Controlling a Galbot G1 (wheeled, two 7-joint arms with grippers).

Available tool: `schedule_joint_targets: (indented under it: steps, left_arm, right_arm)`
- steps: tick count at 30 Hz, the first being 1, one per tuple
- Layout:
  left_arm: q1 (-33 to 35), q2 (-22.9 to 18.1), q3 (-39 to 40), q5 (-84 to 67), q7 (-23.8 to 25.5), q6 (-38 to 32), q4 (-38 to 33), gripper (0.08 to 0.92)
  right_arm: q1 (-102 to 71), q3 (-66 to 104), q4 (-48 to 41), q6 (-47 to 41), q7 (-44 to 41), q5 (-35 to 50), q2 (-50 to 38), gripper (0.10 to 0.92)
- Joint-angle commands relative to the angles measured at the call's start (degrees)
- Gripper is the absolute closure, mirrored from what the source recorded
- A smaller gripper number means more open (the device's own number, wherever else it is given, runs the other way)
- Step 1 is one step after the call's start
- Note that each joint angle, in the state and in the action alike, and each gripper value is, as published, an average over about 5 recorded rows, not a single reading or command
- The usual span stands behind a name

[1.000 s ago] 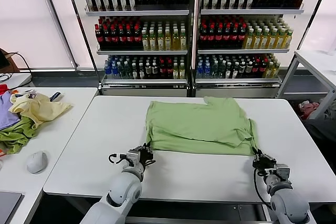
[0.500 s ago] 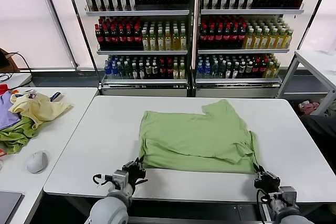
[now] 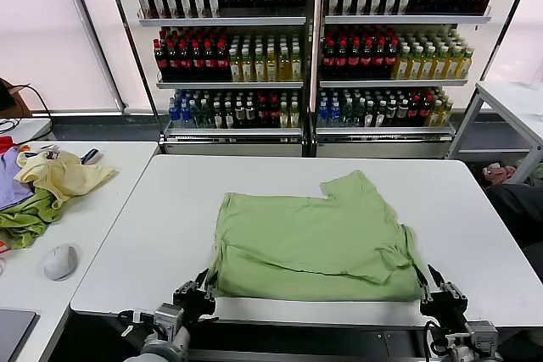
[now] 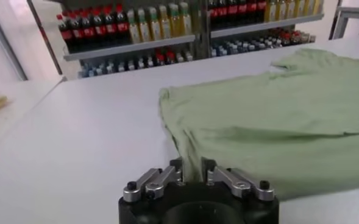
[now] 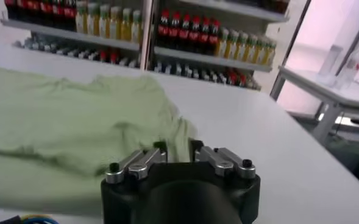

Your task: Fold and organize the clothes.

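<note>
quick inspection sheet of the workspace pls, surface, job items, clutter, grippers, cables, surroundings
surface: white table, shirt near its front edge.
job's things: light green shirt lying flat, one sleeve toward the shelves; print not showing.
clutter: on the side table, a pale yellow garment, an olive green garment, a purple garment and a grey mouse.
grippers: left gripper open at the shirt's near left corner; right gripper open at its near right corner.
cables: black cable at far left; black cable on the right arm.
surroundings: shelves of drink bottles behind; another white table at right.
</note>
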Motion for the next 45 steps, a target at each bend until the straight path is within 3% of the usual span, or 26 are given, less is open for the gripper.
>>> schedule_joint_targets:
  steps: [1, 9, 14, 21, 28, 41, 45]
  left_arm:
    - [-9.02, 0.82, -0.91, -2.42, -0.92, -4.41, 3.31, 0.523]
    - [-28.79, -4.15, 8.22, -4.73, -1.93, -5.52, 21.67, 0.289]
    - [-37.40, -6.62, 11.75, -6.09, -2.30, -5.80, 31.15, 0.188]
    - [-46.79, -10.09, 15.05, -5.79, -2.99, -5.95, 43.95, 0.177]
    - [-50.96, -11.79, 16.31, -4.82, -3.49, -3.81, 51.56, 0.177]
    - [-52.10, -12.70, 16.32, -9.87, -2.99, -1.09, 55.42, 0.178]
    - [-51.80, -12.49, 16.42, -12.08, -2.88, 0.02, 55.10, 0.242]
  right_arm:
    - [11.84, -2.82, -2.18, 0.25, 2.30, 3.23, -2.49, 0.411]
    - [36.59, -15.31, -22.15, -4.55, 4.65, 5.43, -5.14, 0.223]
    - [47.44, -20.68, -32.14, -6.69, 5.01, 7.67, -4.95, 0.203]
    - [57.29, -26.07, -45.24, -8.27, 4.56, 9.11, -2.82, 0.203]
    - [65.37, -29.49, -56.33, -8.82, 4.19, 8.60, 0.24, 0.203]
    - [71.05, -29.58, -69.09, -8.66, 2.18, 5.83, 5.56, 0.207]
    - [71.46, -29.81, -71.07, -8.16, 1.54, 5.60, 6.17, 0.267]
